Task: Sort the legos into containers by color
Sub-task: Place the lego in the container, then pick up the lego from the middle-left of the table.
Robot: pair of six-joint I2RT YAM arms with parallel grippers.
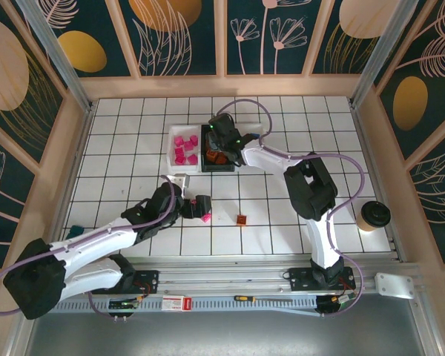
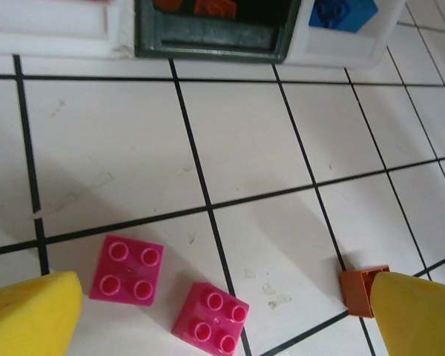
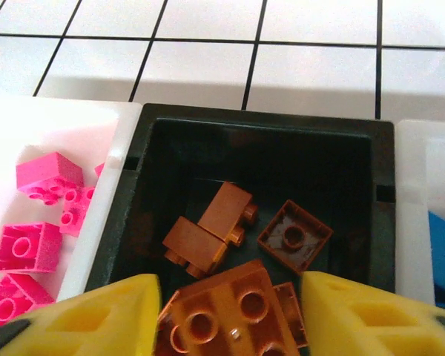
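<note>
Legos [image 2: 126, 271], two pink, lie between left gripper [image 2: 222, 315] fingers spread wide; open tiles [image 2: 245, 133] at 12 o'clock. Right gripper [image 3: 230, 297] flanks orange brick [image 3: 222, 319] within black bin [image 3: 267, 126] rim; grip cannot be told.

Yellow pad [image 2: 419, 315] half-hides orange brick [image 2: 354, 291]; blue bricks [image 2: 343, 11] cropped, perhaps two.

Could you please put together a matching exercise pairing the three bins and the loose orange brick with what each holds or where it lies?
Column one: 1 black bin; 2 white bin left of it; 3 white bin right of it; 4 loose orange brick.
Column two: A blue bricks inside; B on the table, outside any bin; C pink bricks inside; D orange bricks inside.
Pairs: 1-D, 2-C, 3-A, 4-B.
</note>
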